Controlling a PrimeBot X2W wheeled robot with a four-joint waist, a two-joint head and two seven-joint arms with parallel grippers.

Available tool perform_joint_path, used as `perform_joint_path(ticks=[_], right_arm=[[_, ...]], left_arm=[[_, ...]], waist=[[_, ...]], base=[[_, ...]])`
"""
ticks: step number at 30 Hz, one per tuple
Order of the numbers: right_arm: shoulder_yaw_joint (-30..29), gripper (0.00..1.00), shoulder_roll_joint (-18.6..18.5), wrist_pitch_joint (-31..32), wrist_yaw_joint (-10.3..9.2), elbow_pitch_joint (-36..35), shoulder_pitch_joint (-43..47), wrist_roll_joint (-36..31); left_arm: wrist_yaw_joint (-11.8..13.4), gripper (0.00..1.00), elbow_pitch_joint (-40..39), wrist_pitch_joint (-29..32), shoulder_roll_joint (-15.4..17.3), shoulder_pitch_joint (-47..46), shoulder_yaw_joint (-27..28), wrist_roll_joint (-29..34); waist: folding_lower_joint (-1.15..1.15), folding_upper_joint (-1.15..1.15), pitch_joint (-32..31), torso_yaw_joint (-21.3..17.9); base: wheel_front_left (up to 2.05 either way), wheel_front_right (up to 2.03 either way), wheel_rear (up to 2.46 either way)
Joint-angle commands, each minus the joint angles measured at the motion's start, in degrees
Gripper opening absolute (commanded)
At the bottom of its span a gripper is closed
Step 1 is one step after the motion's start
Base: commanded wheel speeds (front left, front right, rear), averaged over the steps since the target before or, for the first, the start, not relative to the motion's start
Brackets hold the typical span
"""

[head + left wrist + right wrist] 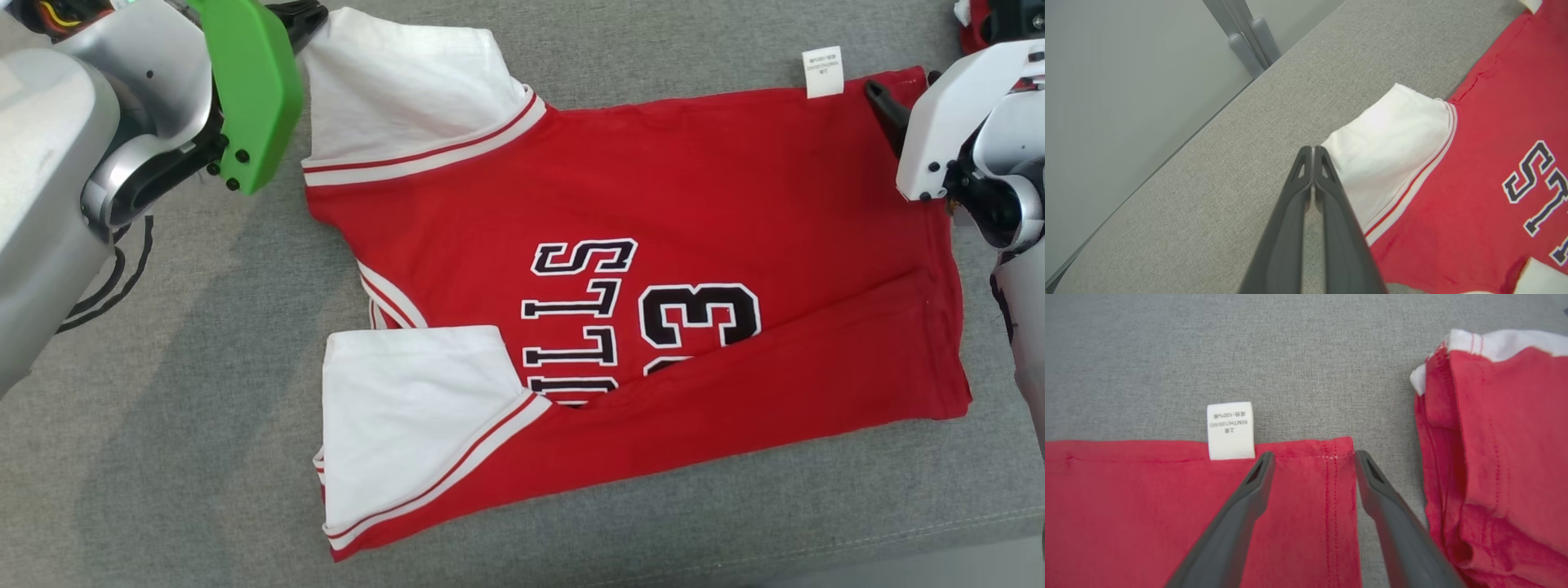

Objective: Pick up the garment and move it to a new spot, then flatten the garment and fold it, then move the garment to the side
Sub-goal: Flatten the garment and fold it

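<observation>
The garment (694, 204) is a red jersey with white sleeves and black lettering, lying partly folded on a grey cushion (204, 457). My left gripper (1313, 150) is shut, its tips pinching the corner of the far white sleeve (1392, 139), holding it raised. In the head view the left gripper (306, 18) sits at the top left by that sleeve (392, 82). My right gripper (1312, 457) is open, its fingers straddling the garment's (1126, 506) far hem corner just right of a white care label (1231, 430). The head view shows the right gripper (883, 102) on that corner.
Another red garment with white trim (1494, 457) lies crumpled close to the right of the right gripper, seen also at the head view's top right corner (967, 28). The cushion's front edge (898, 531) runs along the bottom right. A grey floor and post (1249, 45) lie beyond its far edge.
</observation>
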Motion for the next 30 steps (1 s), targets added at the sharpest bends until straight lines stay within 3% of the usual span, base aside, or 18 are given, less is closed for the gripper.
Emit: perform_joint_path(ticks=[1,10,11,12,15,16,22,30], right_arm=[[-0.13,1.00,-0.46,0.41,-0.04,0.72,-0.94,-0.50],[-1.10,1.00,-1.23,0.86,-0.04,2.91,-1.41,-1.25],[-1.12,0.87,-1.30,0.71,-0.04,3.02,-1.41,-1.23],[-1.24,0.57,-1.15,0.68,-0.04,3.38,-1.40,-0.92],[-1.21,0.25,-1.09,0.47,-0.04,3.82,-1.41,-0.44],[-0.99,0.00,-1.06,0.23,-0.04,3.88,-1.49,-0.27],[0.35,0.00,-1.66,-2.25,-0.04,3.02,-2.39,0.47],[0.21,0.00,-1.74,-6.62,-0.04,2.40,-5.06,2.95]], left_arm=[[0.29,0.00,-0.41,-0.13,0.57,0.95,0.01,0.11],[0.78,0.00,-1.57,-0.48,0.70,1.44,-0.29,0.06],[0.78,0.00,-1.59,-0.49,0.65,1.45,-0.35,0.09],[0.77,0.00,-1.52,-0.52,0.58,1.44,-0.40,0.03],[0.75,0.00,-1.38,-0.58,0.52,1.31,-0.50,0.06],[0.73,0.00,-1.33,-0.64,0.49,1.26,-0.54,0.06],[0.53,0.00,-0.89,-2.91,0.90,0.41,-0.92,1.69],[0.21,0.00,2.43,-17.47,-0.21,-2.97,0.41,8.44]], waist=[[0.00,0.00,0.07,0.67],[0.00,0.00,-0.04,1.53],[0.00,0.00,-0.06,1.56],[0.00,0.00,-0.08,1.56],[0.00,0.00,-0.03,1.57],[0.00,0.00,0.00,1.56],[0.00,0.00,-0.12,1.37],[0.00,0.00,-0.18,0.86]], base=[[0.00,0.00,0.00],[0.00,0.00,0.00],[0.00,0.00,0.00],[0.00,0.00,0.00],[0.00,0.00,0.00],[0.00,0.00,0.00],[0.00,0.00,0.00],[0.00,0.00,0.00]])
